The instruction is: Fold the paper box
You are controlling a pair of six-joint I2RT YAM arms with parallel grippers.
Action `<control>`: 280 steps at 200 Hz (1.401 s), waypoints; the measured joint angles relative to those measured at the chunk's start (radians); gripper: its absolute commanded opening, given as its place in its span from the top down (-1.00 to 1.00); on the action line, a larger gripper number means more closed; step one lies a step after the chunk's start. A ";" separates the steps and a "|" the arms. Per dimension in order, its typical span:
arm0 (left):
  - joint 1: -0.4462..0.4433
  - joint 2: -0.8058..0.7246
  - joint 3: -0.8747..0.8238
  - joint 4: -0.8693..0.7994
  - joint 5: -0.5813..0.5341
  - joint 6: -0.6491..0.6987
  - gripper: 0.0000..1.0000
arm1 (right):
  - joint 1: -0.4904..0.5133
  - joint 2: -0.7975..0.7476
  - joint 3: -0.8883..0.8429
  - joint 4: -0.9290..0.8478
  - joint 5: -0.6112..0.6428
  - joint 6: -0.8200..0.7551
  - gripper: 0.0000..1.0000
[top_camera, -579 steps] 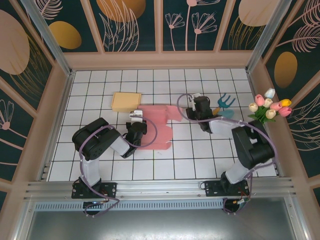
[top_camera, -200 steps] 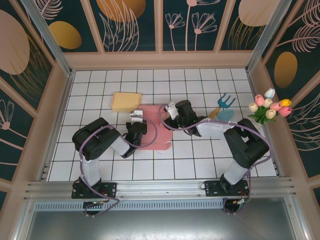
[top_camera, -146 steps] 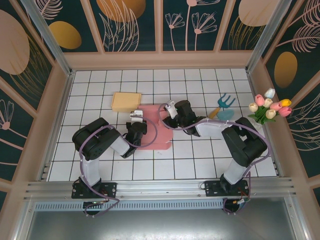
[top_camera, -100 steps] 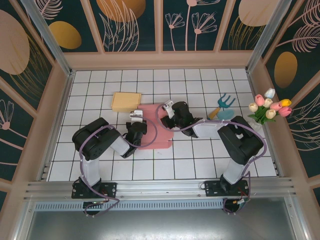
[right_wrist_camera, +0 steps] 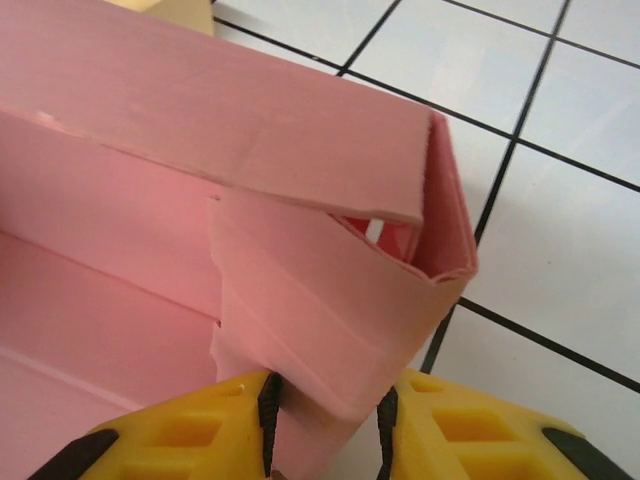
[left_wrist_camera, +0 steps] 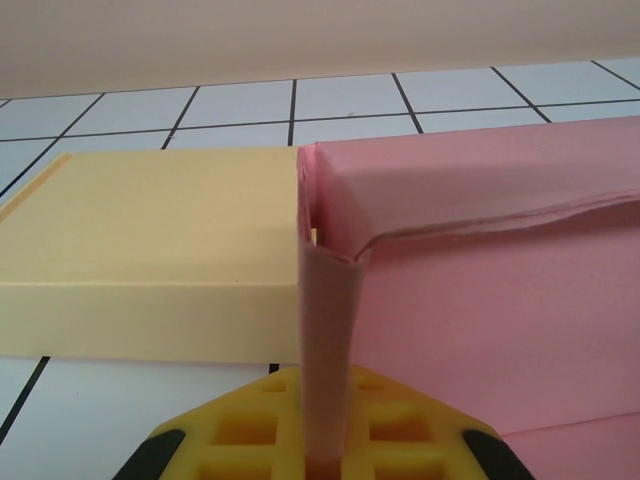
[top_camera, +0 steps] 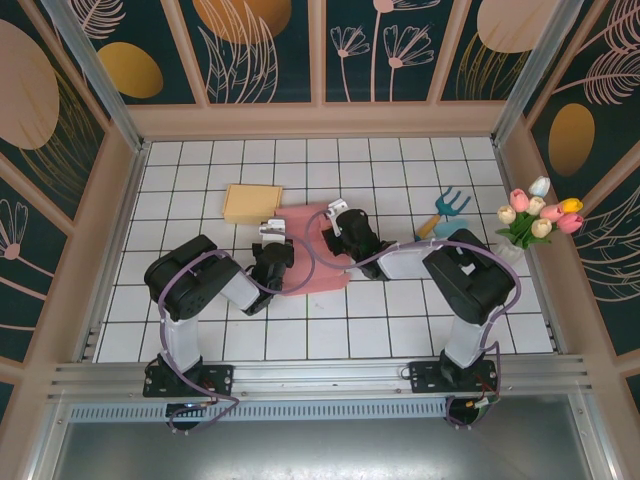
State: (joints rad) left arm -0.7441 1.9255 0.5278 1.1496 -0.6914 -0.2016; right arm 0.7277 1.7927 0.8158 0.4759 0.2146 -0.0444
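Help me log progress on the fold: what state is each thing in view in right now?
pink paper box: partly folded, side walls raised, top open.
left gripper: shut on a thin upright flap of the pink paper box.
right gripper: part open around the pink paper box's doubled corner wall.
yellow box: lying flat, untouched.
teal garden fork: lying on the table, untouched.

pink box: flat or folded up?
Partly folded: the pink paper box has a wall standing upright with a folded corner, and its base lies flat.
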 measured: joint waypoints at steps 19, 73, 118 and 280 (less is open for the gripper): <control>0.000 0.000 0.000 0.001 0.002 0.000 1.00 | 0.002 0.005 -0.001 0.009 0.031 0.013 0.31; -0.002 0.001 0.010 0.003 0.013 0.000 1.00 | 0.023 0.058 0.055 -0.024 0.195 0.124 0.30; -0.002 0.004 0.015 0.003 0.013 0.000 1.00 | 0.041 0.092 0.103 -0.063 0.267 0.190 0.30; -0.002 0.005 0.015 -0.006 0.000 0.000 1.00 | -0.001 0.154 0.173 -0.084 0.109 0.185 0.21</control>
State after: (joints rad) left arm -0.7460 1.9308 0.5430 1.1435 -0.6910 -0.2016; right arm 0.7269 1.9472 0.9890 0.3920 0.3241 0.1406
